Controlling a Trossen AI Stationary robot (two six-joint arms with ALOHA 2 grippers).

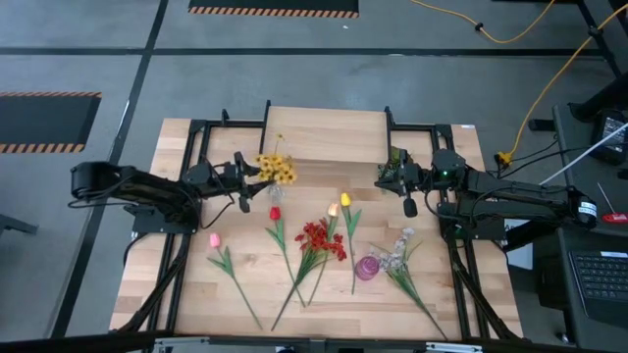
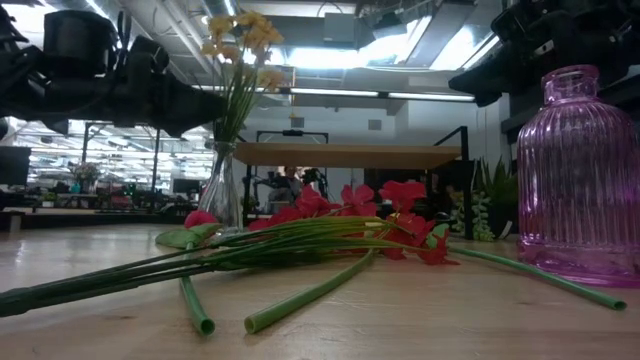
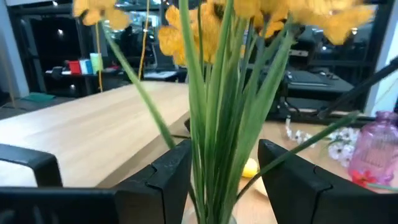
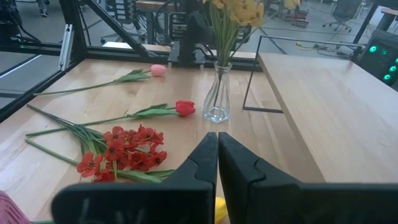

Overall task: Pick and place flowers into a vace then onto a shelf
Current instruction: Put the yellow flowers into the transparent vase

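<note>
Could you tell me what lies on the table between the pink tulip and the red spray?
In the high view, the red tulip lies between the pink tulip and the red spray, its stem running toward the table's near edge.

Left arm: stretched across the table's left side, wrist level, left gripper (image 1: 257, 183) parted, one finger (image 3: 166, 177) on either side of green stems. Right arm: reaching in from the right, right gripper (image 4: 217, 163) pressed closed, empty.

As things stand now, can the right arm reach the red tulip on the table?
Probably yes: the right gripper, shut and empty, faces the red tulip, with nothing standing between; the yellow and peach tulips lie along that path, the red spray beside it.
</note>
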